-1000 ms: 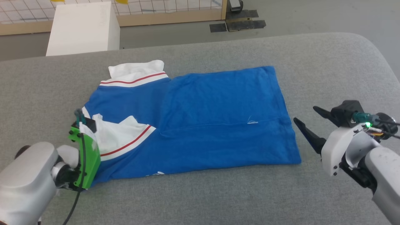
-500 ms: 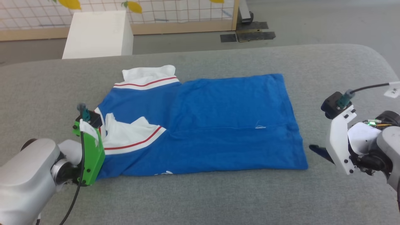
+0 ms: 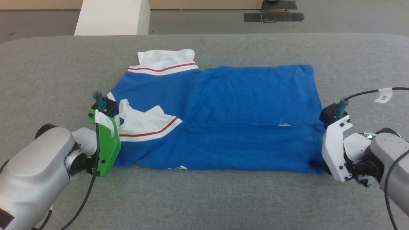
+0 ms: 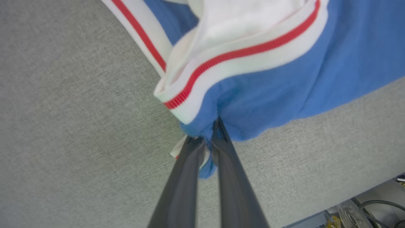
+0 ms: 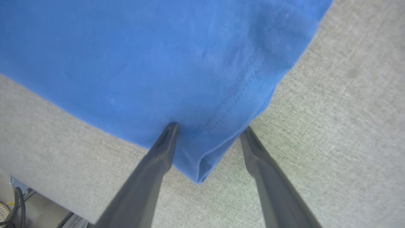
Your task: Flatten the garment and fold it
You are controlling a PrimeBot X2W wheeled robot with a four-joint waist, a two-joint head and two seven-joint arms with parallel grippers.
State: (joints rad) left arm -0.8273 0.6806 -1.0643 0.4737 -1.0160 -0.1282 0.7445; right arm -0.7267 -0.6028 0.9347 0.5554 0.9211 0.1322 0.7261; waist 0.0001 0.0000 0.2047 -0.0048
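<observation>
The garment (image 3: 236,121), a royal-blue shirt with white sleeves and red-striped trim, lies folded lengthwise on the grey table (image 3: 204,198). In the left wrist view my left gripper (image 4: 207,134) is shut on the garment (image 4: 253,104), pinching a bunched blue corner beside the striped trim. Its green-mounted wrist (image 3: 107,143) sits at the shirt's near left corner. At the near right corner of the garment (image 5: 158,63) my right gripper (image 5: 208,131) stands open, its two fingers straddling the hem corner. In the head view the right wrist (image 3: 335,150) hides all but one of its fingers.
A white box (image 3: 111,17) stands on the floor beyond the table's far edge. Dark tape patches (image 3: 274,16) mark the floor further right. A black cable with a white tag (image 3: 383,95) arches over my right arm. Bare grey table surrounds the shirt.
My left gripper has closed on the shirt's near left corner. My right gripper has moved left and down, its open fingers now around the near right hem corner. The camera has tilted and shifted.
</observation>
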